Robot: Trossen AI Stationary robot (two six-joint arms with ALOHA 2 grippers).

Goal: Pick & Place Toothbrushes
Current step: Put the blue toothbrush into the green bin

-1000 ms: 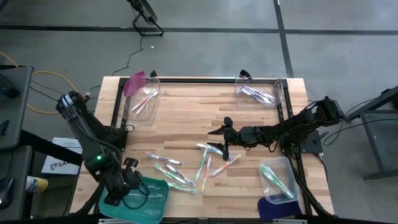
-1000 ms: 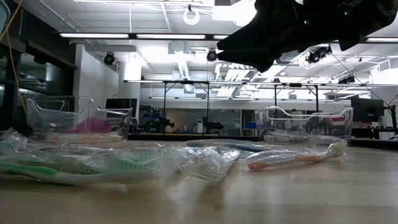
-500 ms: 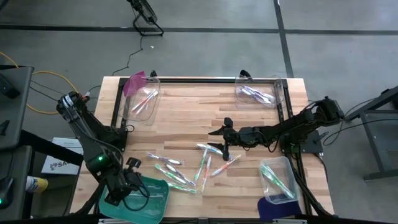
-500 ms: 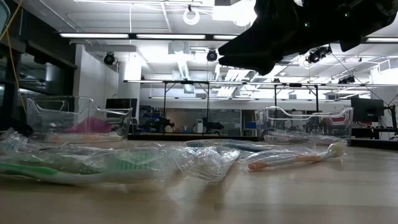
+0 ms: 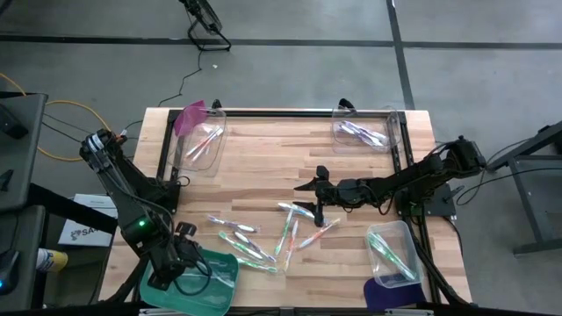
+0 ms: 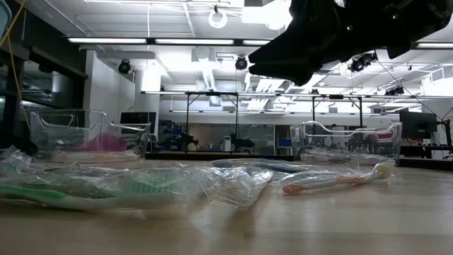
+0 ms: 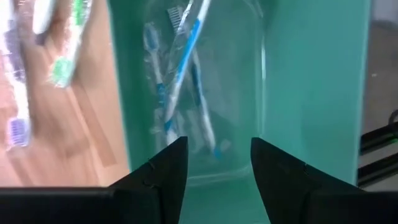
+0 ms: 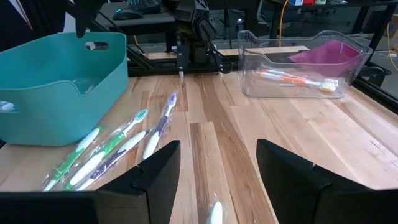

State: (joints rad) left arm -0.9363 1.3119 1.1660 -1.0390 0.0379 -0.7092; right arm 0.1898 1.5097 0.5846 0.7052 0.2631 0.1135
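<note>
Several wrapped toothbrushes (image 5: pixel 263 237) lie loose on the wooden table's middle, also seen low (image 6: pixel 333 180) and in the right wrist view (image 8: pixel 106 152). My left gripper (image 7: pixel 217 158) stands open over the teal bin (image 5: pixel 219 285) at the near left. Blue toothbrushes (image 7: pixel 180 93) lie flat on the bin's floor below its fingers, apart from them. My right gripper (image 5: pixel 309 197) hangs open above the table's middle, at the far right end of the loose pile, with nothing between its fingers (image 8: pixel 155 174). A white toothbrush end (image 8: pixel 214 213) lies on the table below it.
A clear bin (image 5: pixel 202 140) with a pink sheet and orange toothbrushes stands at the far left. Another clear bin (image 5: pixel 360 132) stands at the far right. A third (image 5: pixel 392 250), with green toothbrushes, stands at the near right. Bare wood lies between the far bins.
My left gripper has opened over the teal bin without shifting noticeably. The loose toothbrushes lie as before.
</note>
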